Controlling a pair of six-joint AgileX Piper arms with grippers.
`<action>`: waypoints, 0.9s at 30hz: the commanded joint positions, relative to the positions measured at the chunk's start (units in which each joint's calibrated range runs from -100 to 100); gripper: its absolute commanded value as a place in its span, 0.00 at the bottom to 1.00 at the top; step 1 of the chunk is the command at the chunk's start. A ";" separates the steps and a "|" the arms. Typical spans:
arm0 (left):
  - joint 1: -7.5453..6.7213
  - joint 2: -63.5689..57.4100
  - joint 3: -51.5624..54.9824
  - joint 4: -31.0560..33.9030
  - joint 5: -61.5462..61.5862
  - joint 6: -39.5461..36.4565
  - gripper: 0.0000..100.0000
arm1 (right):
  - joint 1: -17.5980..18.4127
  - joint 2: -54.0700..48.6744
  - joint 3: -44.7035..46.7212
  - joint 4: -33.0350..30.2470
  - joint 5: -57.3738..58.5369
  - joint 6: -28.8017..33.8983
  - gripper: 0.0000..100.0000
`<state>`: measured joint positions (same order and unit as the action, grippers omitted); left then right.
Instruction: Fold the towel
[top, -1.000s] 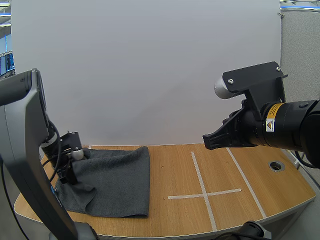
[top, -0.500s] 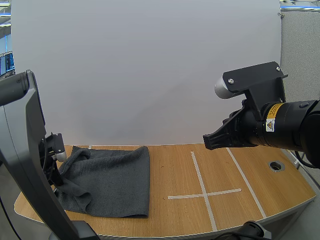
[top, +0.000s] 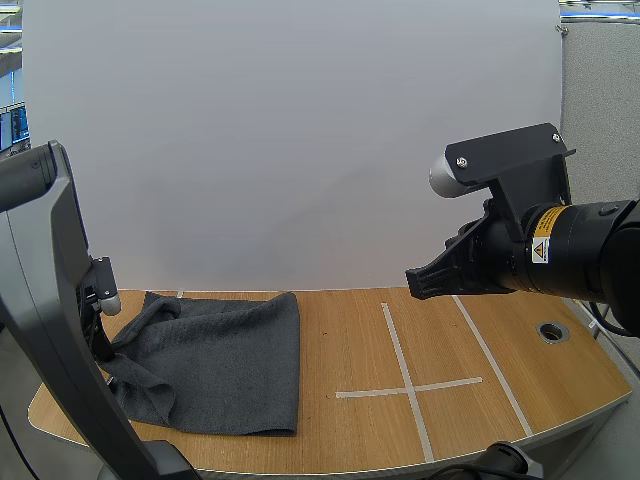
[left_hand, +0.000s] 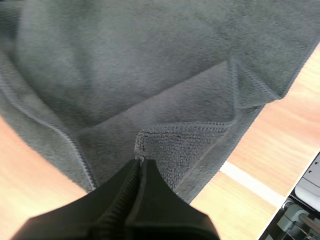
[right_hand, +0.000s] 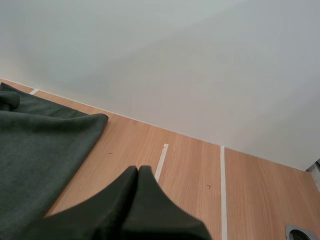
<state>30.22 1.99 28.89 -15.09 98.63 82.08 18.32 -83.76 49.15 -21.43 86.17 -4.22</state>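
Pinched towel (left_hand: 150, 65) by 1 hemmed corner in left gripper (left_hand: 140, 161), at 9 o'clock; judged limp, light, draping. Pressed together on nothing at right gripper (right_hand: 138, 171).

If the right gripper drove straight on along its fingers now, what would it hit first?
Probably the white wall behind the table. The right gripper, shut, points forward and only slightly down, toward that wall, though depth is hard to judge.
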 joint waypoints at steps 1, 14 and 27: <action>0.14 0.01 2.60 -0.81 1.37 1.93 0.00 | -0.17 -0.70 0.08 -0.03 -0.43 -0.19 0.00; 3.22 2.29 2.82 0.73 1.37 4.03 0.00 | -0.17 -0.70 0.08 0.55 -0.43 -0.19 0.00; 3.30 6.15 4.85 0.85 1.37 4.48 0.00 | -2.93 -0.70 0.08 1.28 -0.43 -0.19 0.00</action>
<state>33.42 7.73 33.45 -14.06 98.76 85.87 16.77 -83.76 49.15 -20.67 86.17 -4.22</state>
